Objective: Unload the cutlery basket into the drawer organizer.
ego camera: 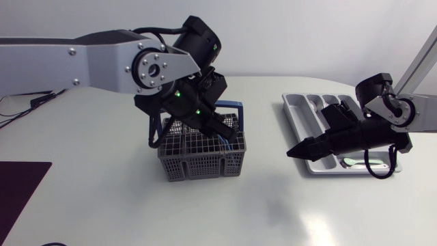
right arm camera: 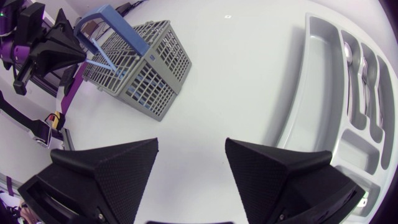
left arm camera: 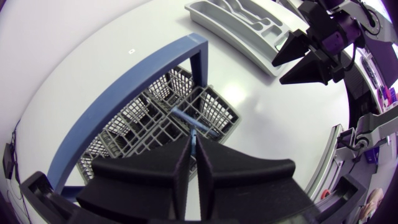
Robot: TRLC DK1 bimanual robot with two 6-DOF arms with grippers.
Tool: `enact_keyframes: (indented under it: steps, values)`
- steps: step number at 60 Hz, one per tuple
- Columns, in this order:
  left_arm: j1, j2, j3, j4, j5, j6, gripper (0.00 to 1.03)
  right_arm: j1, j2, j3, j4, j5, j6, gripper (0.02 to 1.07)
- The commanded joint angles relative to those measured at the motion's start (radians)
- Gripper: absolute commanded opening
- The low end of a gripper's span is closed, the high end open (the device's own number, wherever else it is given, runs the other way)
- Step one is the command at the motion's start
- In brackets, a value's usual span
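Closest in, the matte black left end effector (left arm camera: 194, 143) is clamped from both sides on a thin blue-handled utensil (left arm camera: 185, 117). The utensil's lower end sits in the grey mesh cutlery basket with a blue hoop handle (ego camera: 200, 161). The arm tilts steeply, I'd guess so the piece can lift out past the handle. What kind of utensil it is, I can't make out.

The right end effector (ego camera: 298, 153) hangs spread and empty over the white bench (ego camera: 102, 191), beside the grey plastic drawer organizer (ego camera: 292, 108). It is probably waiting its turn. Some silver cutlery (right arm camera: 365, 70) already lies in the organizer's slots.
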Motion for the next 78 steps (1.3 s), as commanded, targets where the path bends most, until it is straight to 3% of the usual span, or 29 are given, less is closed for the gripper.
enact_keyframes:
  steps: [1,32,48,55,67,78]
  values:
    - [0.008,-0.039,0.047,-0.019,-0.005,-0.003,0.05,-0.006,-0.011,-0.026,-0.006,-0.007,-0.011,0.80]
    - [0.051,-0.198,0.115,-0.147,-0.005,0.046,0.05,0.010,-0.051,-0.010,-0.011,-0.005,0.003,0.80]
    - [0.029,-0.275,0.176,-0.256,-0.002,0.057,0.05,0.048,-0.194,-0.062,0.034,-0.005,-0.084,0.81]
    - [0.015,-0.285,0.231,-0.319,0.012,0.054,0.05,0.069,-0.318,-0.114,0.066,-0.009,-0.124,0.92]
    - [0.011,-0.276,0.345,-0.420,0.073,0.044,0.05,0.189,-0.560,-0.187,0.090,0.002,-0.161,0.96]
    - [-0.006,-0.232,0.375,-0.456,0.170,0.028,0.05,0.421,-0.755,-0.229,0.086,0.130,-0.170,1.01]
